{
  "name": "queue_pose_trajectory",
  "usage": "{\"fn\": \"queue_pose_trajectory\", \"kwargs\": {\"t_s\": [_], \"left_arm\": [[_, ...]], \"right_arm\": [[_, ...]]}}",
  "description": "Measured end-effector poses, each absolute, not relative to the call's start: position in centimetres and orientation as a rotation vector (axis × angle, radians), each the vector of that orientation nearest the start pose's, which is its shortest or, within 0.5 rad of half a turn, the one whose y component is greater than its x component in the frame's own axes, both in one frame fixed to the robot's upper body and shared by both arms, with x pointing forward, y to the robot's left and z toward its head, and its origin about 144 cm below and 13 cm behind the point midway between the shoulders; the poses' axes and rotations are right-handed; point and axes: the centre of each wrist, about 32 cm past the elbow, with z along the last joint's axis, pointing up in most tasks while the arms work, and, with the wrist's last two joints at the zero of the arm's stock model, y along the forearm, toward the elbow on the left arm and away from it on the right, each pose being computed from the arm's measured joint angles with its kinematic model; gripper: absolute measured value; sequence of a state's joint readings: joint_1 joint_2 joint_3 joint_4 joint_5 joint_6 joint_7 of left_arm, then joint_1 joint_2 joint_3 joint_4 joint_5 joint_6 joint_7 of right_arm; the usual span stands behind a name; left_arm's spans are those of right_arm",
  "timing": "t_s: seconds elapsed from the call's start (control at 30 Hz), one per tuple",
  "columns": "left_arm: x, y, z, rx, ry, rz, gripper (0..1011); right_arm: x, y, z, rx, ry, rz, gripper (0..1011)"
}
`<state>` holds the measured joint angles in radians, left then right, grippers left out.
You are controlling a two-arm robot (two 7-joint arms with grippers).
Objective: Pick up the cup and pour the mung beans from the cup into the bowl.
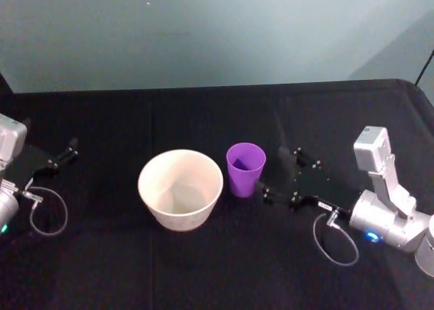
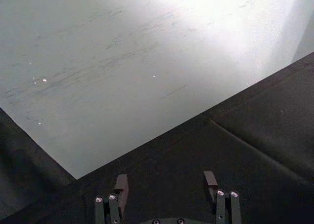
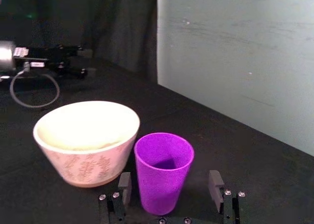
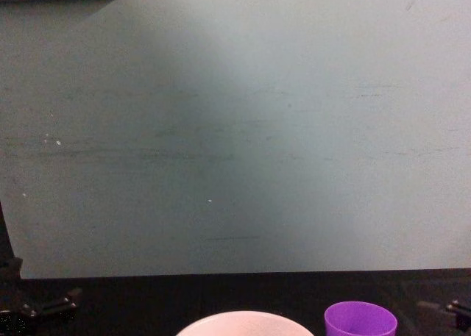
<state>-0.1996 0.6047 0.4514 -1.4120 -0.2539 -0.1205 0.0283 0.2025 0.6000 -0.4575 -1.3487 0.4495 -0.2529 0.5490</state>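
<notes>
The purple cup (image 1: 245, 169) stands upright on the black cloth, just right of the white bowl (image 1: 150, 200). My right gripper (image 1: 279, 174) is open at the cup's right side. In the right wrist view the cup (image 3: 164, 170) sits between the spread fingers (image 3: 214, 182), with a gap on at least one side. The mung beans are not distinguishable: the cup's inside looks dark purple, and the bowl's (image 3: 83, 155) bottom is pale with a faint greenish tint. My left gripper (image 1: 64, 154) rests open at the far left, away from both. The chest view shows the cup (image 4: 360, 320) and the bowl's rim (image 4: 246, 323) at the bottom edge.
A black cloth covers the table (image 1: 217, 269), and a pale green wall (image 4: 235, 130) rises behind its far edge. Looped cables hang by the left arm (image 1: 47, 211) and the right arm (image 1: 336, 239). Bare cloth lies in front of the bowl and cup.
</notes>
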Motion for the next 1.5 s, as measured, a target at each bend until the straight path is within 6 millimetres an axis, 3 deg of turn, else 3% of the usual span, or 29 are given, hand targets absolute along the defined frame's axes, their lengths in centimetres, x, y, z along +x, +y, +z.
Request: {"fn": "queue_pose_trajectory", "kwargs": {"t_s": [1.5], "left_arm": [[48.9, 31.0, 114.0, 0.304, -0.285, 1.248, 1000]], "right_arm": [[52.0, -29.3, 110.7, -0.105, -0.061, -0.673, 1010]]}}
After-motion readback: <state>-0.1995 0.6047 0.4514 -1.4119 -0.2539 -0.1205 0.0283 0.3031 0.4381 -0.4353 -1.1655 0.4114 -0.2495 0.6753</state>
